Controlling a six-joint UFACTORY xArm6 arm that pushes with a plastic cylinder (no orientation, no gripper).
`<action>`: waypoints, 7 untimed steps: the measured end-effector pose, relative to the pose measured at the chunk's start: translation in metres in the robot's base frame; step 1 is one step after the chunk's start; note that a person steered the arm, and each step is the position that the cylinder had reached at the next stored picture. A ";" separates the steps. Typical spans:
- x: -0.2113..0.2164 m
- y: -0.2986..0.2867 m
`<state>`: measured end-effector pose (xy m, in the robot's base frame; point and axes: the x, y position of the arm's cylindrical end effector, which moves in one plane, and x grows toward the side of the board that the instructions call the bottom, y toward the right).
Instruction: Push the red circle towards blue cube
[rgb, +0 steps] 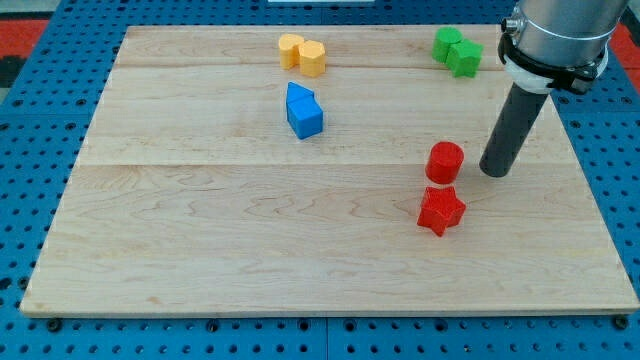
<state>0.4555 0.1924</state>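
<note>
Near the board's right edge, my tip (494, 172), gripperless and holding nothing, sits just beside the red circle (445, 161), lined up to shove it leftward toward the blue cube (305, 115).

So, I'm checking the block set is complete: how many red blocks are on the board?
2. The red circle sits just to the left of my tip; the red star lies directly below the circle. None looks hidden.

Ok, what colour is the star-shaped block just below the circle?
Red, same as the red circle above it; the star shows clearly in the camera view.
</note>
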 end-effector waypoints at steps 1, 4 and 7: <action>0.000 0.000; -0.012 0.000; -0.001 -0.057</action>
<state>0.4543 0.1358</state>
